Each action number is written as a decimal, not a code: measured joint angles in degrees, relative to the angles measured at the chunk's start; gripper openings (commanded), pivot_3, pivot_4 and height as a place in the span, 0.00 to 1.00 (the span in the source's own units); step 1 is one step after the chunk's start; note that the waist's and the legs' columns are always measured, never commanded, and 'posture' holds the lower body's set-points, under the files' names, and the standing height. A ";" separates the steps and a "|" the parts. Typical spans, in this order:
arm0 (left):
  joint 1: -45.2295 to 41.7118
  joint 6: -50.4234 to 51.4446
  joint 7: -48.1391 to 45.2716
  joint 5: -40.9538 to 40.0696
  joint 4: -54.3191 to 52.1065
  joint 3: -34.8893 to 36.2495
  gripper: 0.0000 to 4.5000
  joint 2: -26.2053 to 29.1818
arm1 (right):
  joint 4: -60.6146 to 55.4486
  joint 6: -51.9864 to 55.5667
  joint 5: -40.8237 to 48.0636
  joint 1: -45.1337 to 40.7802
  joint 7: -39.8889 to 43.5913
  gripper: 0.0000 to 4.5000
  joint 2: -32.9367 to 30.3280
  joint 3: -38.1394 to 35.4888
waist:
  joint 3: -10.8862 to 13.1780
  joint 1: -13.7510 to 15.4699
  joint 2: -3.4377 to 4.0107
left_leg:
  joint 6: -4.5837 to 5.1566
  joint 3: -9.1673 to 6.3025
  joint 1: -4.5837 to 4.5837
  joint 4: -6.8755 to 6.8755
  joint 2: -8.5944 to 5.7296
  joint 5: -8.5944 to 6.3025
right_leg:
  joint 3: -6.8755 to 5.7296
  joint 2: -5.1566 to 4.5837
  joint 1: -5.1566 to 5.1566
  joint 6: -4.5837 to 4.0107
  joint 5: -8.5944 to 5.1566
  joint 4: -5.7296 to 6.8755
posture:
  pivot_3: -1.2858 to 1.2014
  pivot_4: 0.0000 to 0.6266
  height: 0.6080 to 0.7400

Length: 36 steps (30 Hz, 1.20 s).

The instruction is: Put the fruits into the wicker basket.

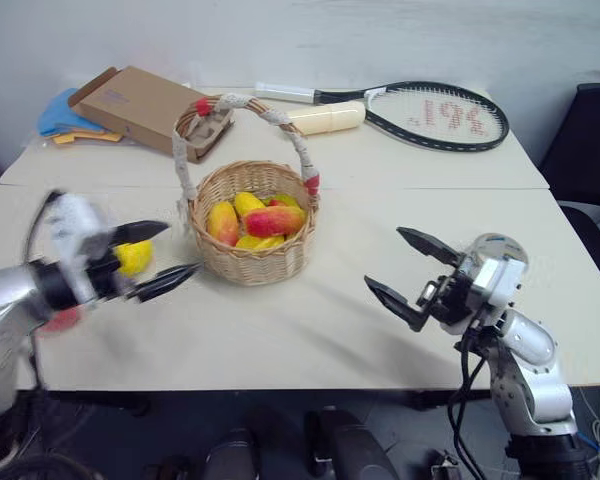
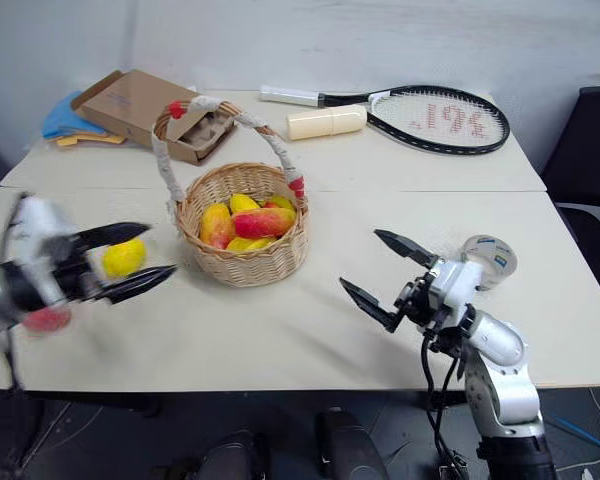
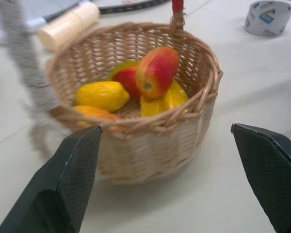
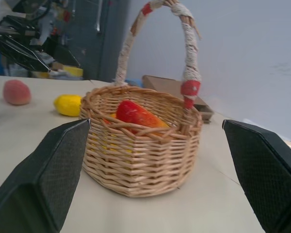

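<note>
Basket: the wicker basket (image 1: 253, 255) stands on the white table (image 1: 310, 330), left of centre, its tall cloth-wrapped handle (image 1: 185, 155) arching over it with red ties at its right end and near the top.
Fruits inside: several fruits lie in the basket, among them a red-and-yellow mango (image 3: 156, 72) on top, a yellow lemon (image 3: 102, 95) beside it, and more yellow and orange ones beneath.
Fruits outside: a second lemon (image 2: 123, 257) lies on the table just left of the basket; a pink peach (image 4: 16, 92) lies farther left, near the table's near-left edge.
Left gripper: the left gripper (image 1: 163, 255) hangs just left of the basket, pointing toward it, jaws spread wide and holding nothing; the loose lemon sits behind its fingers.
Right gripper: the right gripper (image 1: 410, 271) hangs over the table well right of the basket, pointing at it, jaws wide apart and empty.
Far side: a tennis racket (image 1: 435, 113), a cream cylinder (image 1: 326, 119) and a cardboard box (image 1: 145, 105) lie at the far end.
Right side: a roll of tape (image 2: 490, 258) sits on the table behind the right wrist.
</note>
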 measured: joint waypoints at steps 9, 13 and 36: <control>28.80 -7.90 -3.77 -1.24 10.42 32.07 0.99 -8.26 | 1.92 2.85 2.95 -5.06 9.55 1.00 1.81 7.09 | -0.02 -0.33 -0.09 | 0.34 -0.03 -0.03 -0.09 0.05 -0.21 | -0.07 -0.01 0.06 -0.08 0.03 -0.49 | 0.52 0.24 1.00; 35.86 -12.03 -3.49 -1.82 17.36 37.42 0.99 -15.25 | 1.67 2.76 3.48 -5.21 13.61 1.00 1.88 8.56 | -0.11 -0.07 -0.23 | 0.60 -0.02 -0.11 -0.07 0.05 -0.36 | -0.12 -0.05 0.13 -0.06 0.04 -0.84 | 0.52 0.24 1.00; 8.46 -12.92 8.03 0.52 27.45 8.64 0.99 0.14 | 5.06 -2.45 2.17 -2.59 20.05 1.00 1.84 7.53 | -0.46 1.43 -0.48 | 0.56 0.06 -0.15 -0.35 0.12 -0.58 | -0.67 -0.46 0.15 -0.17 0.13 -0.91 | 0.52 0.24 1.00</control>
